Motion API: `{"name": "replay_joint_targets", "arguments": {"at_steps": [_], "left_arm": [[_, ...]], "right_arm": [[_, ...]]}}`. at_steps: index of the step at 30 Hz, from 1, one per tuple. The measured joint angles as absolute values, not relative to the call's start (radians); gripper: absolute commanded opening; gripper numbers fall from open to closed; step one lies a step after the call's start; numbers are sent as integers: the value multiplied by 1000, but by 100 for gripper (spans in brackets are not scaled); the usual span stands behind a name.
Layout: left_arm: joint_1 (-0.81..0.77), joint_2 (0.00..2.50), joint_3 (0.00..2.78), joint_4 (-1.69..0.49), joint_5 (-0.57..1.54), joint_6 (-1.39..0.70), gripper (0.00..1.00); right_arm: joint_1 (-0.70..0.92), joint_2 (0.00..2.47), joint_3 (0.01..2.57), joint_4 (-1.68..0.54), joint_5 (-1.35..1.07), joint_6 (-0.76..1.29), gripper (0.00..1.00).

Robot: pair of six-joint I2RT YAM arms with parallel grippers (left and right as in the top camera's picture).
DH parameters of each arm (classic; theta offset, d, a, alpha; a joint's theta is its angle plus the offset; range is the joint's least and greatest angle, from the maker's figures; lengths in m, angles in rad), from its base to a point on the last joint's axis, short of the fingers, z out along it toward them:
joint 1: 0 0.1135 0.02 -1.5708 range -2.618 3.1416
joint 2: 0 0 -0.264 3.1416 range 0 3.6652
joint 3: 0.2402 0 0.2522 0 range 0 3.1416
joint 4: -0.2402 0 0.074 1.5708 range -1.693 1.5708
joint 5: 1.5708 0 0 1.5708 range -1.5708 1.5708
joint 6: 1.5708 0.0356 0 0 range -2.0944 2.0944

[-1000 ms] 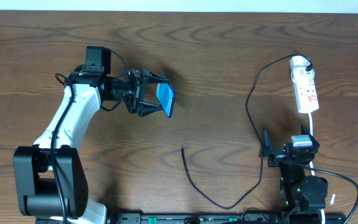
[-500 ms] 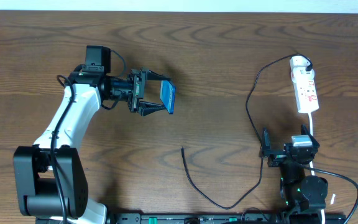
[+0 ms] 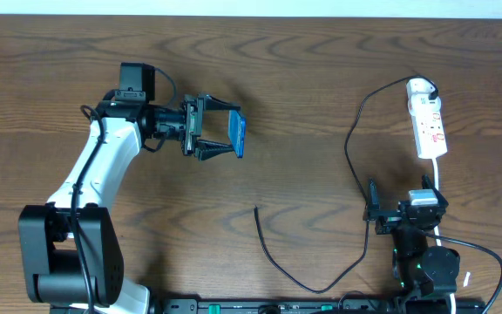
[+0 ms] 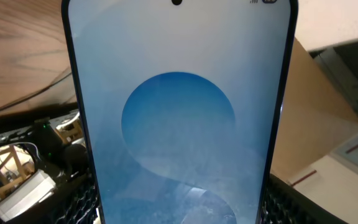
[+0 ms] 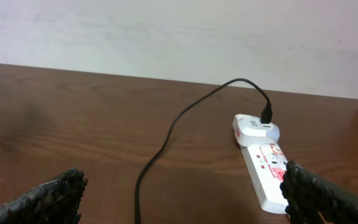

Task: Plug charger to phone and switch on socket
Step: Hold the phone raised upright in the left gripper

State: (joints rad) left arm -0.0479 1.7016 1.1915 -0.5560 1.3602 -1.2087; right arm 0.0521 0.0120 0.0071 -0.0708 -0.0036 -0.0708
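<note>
- Left gripper (image 3: pixel 219 137), far left of the socket (image 3: pixel 428 122), is clamped on the phone (image 3: pixel 237 136). Over the last second the phone has turned more edge-on.
- Right gripper (image 5: pixel 185 199), just nearside of the socket, is wide open and empty.
- Charger (image 3: pixel 348 144) leaves the socket's far end. Its free tip lies ungripped, so plugging remains.
- Socket's red markings are unreadable, and the phone screen shows no legible text.
</note>
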Motion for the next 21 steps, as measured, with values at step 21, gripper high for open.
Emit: {"name": "replay_joint_targets", "arguments": {"at_steps": [21], "left_arm": [[-48, 1702, 1192, -555, 1382, -1236, 7]], "right_arm": [[52, 12, 7, -71, -4, -71, 99]]}}
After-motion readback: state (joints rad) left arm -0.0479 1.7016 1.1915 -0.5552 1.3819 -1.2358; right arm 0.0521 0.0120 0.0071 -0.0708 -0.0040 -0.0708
